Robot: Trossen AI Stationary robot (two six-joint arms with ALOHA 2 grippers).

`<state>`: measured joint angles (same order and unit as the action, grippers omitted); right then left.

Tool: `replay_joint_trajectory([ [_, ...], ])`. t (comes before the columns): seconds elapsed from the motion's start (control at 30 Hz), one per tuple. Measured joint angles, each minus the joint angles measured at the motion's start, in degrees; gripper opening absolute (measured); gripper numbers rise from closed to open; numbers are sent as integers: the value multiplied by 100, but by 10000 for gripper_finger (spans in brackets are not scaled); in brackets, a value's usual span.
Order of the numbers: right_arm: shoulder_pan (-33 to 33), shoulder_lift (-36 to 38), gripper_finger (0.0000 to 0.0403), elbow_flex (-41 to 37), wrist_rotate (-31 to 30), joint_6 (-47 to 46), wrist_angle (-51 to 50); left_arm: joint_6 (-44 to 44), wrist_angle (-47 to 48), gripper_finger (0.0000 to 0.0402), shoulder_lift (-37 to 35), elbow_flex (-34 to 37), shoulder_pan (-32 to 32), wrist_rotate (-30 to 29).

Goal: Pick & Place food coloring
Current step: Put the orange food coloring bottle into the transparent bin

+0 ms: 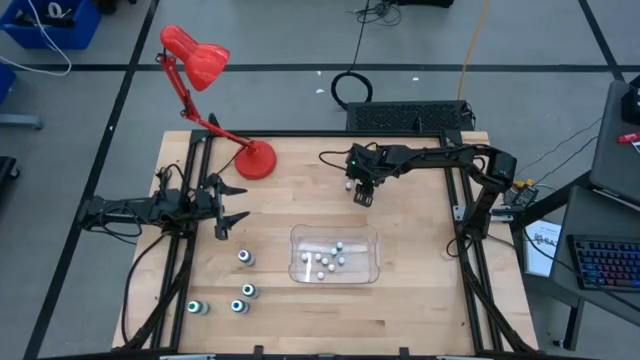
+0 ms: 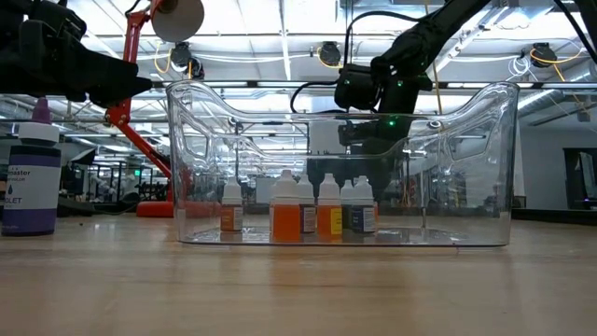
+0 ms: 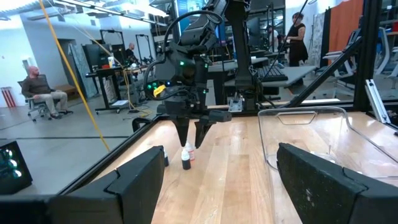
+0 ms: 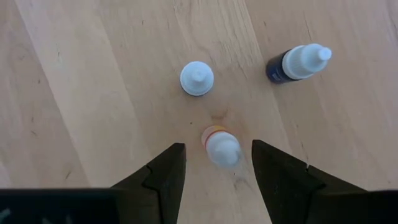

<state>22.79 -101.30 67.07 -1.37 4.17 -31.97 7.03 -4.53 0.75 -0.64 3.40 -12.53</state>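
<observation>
Hovering over the table's far centre, at about 12 o'clock from the clear tray [image 1: 372,240], the right gripper [image 4: 214,171] points straight down with fingers spread. A white-capped bottle with an orange band [image 4: 221,148] stands between the fingertips, untouched. Two more bottles sit nearby: a white-capped one [image 4: 197,78] and a dark one [image 4: 297,63]. Small bottles [image 2: 303,210] stand inside the tray; four larger bottles [image 1: 243,257] lie at its 8 o'clock. Left gripper [image 1: 228,215] waits at the tray's 9 o'clock, fingers apart.
</observation>
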Motion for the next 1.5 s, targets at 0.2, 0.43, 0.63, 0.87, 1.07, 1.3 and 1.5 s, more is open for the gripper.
replay_joint_trajectory([
  [0.2, 0, 0, 169, 0, 2, 8, 0, 0, -1, 306, 0, -2, 2, 0],
  [0.43, 0, -234, 130, 4, 20, 108, 0, 0, -1, 306, 0, 0, 2, 0],
  [0.63, -2, -456, 96, 0, 153, 202, -1, 0, -1, 306, -2, -2, 2, 0],
  [0.87, -2, -335, 83, 0, 151, 234, 29, 0, -1, 306, -1, -1, 2, 2],
  [1.07, -2, -209, 105, 0, 154, 123, 25, 0, 0, 306, -2, -1, 0, 2],
  [1.3, -2, -203, 132, 0, 164, 111, 27, 0, 1, 306, -1, 0, 1, 2],
  [1.5, -3, -203, 134, 0, 162, 147, 57, 0, 1, 306, -2, 0, 0, 2],
])
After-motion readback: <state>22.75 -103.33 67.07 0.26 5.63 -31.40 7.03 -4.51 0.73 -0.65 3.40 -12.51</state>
